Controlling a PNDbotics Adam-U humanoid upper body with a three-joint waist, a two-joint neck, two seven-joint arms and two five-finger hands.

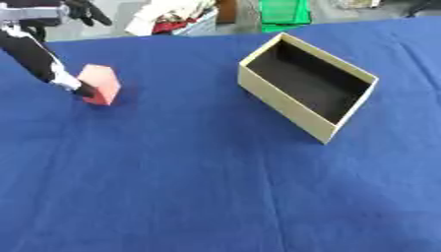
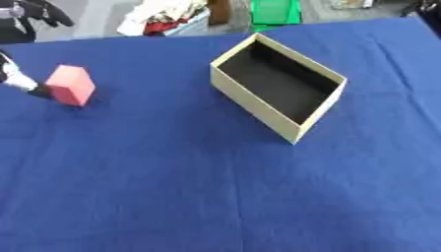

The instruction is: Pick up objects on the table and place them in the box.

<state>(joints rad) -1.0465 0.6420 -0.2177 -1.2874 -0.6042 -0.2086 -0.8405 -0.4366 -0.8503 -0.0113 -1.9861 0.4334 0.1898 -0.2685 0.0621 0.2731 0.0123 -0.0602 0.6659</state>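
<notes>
Small salmon-pink rectangular block stands on the blue cloth-covered table, well left of the open beige cardboard box. Left hand hovers above it, not touching; finger pose unclear. Looks rigid, light; grip across opposite flat sides.

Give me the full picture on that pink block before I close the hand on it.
The pink block is a small plain salmon-pink box-shaped solid with matte faces that look like foam or painted wood. It stands on the blue tablecloth at the table's left side, well apart from the open tan box. The left hand reaches in from the upper left, its dark fingertip well above the block; a closed grasp is not visible.
</notes>
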